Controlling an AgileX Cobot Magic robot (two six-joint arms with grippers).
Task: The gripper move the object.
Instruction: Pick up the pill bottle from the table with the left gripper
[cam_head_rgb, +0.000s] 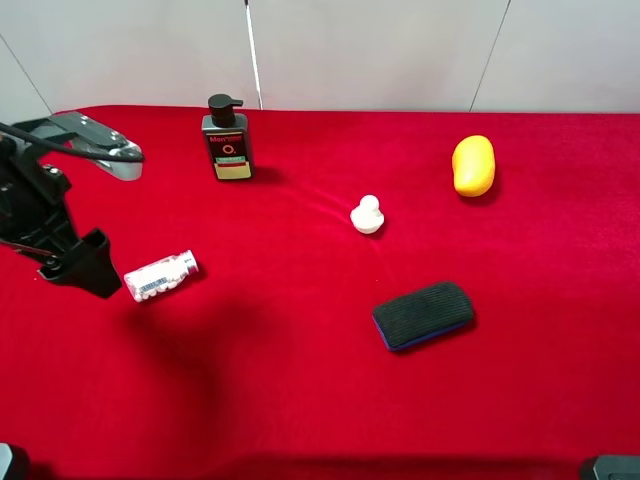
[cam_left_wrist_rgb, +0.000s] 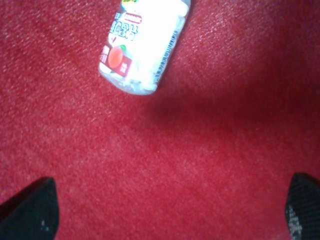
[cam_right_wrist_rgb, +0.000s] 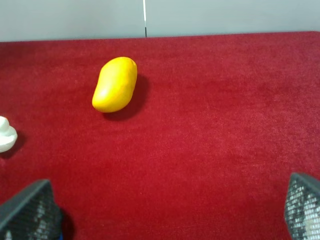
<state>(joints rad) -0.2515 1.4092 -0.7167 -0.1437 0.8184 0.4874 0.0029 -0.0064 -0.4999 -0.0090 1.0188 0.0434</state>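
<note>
The small clear bottle of white pills (cam_head_rgb: 160, 277) lies on its side on the red cloth at the left. It also shows in the left wrist view (cam_left_wrist_rgb: 145, 42), with its white label facing up. My left gripper (cam_head_rgb: 97, 270) is just left of the bottle and apart from it. In the left wrist view the left gripper (cam_left_wrist_rgb: 165, 215) is open and empty, with only its dark fingertips (cam_left_wrist_rgb: 30, 210) showing. My right gripper (cam_right_wrist_rgb: 165, 210) is open and empty over bare cloth, far from the bottle.
A black pump bottle (cam_head_rgb: 227, 140) stands at the back left. A small white duck (cam_head_rgb: 367, 215) sits mid-table, with a black-and-blue eraser (cam_head_rgb: 424, 315) in front of it. A yellow mango (cam_head_rgb: 473, 165) lies at the back right and shows in the right wrist view (cam_right_wrist_rgb: 115, 84).
</note>
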